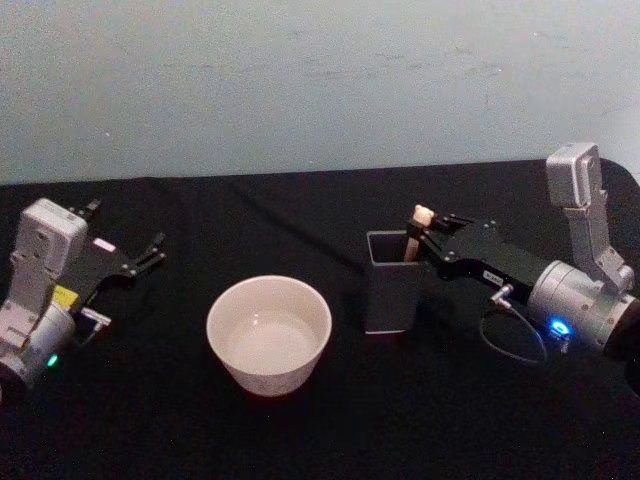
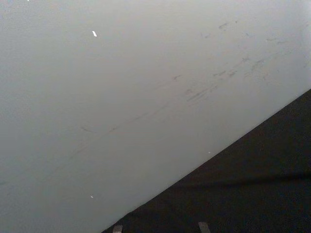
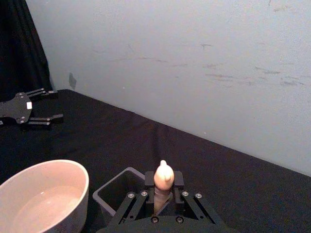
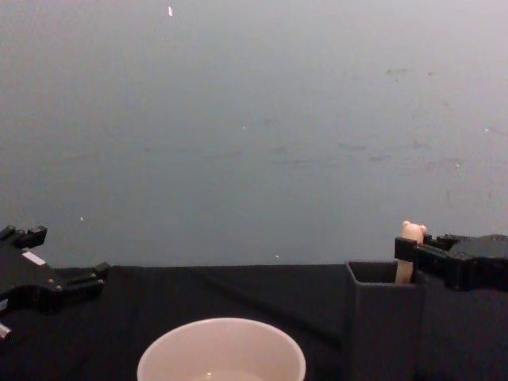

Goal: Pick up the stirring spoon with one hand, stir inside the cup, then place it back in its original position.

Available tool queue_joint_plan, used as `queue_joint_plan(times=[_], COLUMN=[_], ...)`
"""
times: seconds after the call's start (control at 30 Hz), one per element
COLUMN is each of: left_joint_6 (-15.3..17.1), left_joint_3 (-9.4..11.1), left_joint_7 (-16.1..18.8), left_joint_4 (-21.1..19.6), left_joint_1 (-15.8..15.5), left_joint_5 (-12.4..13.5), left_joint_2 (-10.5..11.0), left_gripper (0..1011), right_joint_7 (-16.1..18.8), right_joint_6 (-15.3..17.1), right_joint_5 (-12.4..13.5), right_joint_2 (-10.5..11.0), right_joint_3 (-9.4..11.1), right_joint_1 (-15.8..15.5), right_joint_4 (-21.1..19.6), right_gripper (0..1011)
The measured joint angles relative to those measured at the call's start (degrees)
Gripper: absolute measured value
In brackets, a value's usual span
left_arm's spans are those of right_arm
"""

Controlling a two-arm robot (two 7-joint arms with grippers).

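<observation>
Cup sits closest, toward the counter's front edge around the middle: wide, round, cream-white, glossy, thin plain rim, smooth walls tapering to a narrower base. It is upright with its mouth open.

Just to its right and slightly further back is the holder: a tall, dark grey, matte box with thin walls and a square mouth, narrower than the cup. The two are near each other but apart.

The stirring spoon stands in the holder, against its right-hand back corner. The cream-beige handle with its tiny bear head pokes above the rim; the metal neck and bowl are hidden inside.

The right claw reaches in from the counter's right edge, level with the holder's mouth. Its black linkage fingers are pinching the spoon handle just under the bear head.

The left claw is parked by the counter's left edge, well apart from the cup, with its thin black fingers spread and nothing between them.

The counter is covered in black cloth with soft creases. A pale scuffed wall rises behind its back edge.
</observation>
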Motion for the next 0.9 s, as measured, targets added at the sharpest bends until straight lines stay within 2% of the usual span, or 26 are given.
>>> queue_joint_plan(times=[0.4, 0.9], left_joint_6=[0.0, 0.0], left_joint_3=[0.0, 0.0], left_joint_7=[0.0, 0.0], left_joint_4=[0.0, 0.0], left_joint_1=[0.0, 0.0], left_joint_5=[0.0, 0.0], left_joint_2=[0.0, 0.0], left_gripper=[1001, 1001], right_joint_7=[0.0, 0.0], right_joint_6=[-0.1, 1.7], right_joint_5=[0.1, 3.2], right_joint_2=[0.0, 0.3], right_joint_3=[-0.1, -0.1], right_joint_1=[-0.2, -0.5], right_joint_4=[-0.2, -2.3], right_gripper=[214, 213])
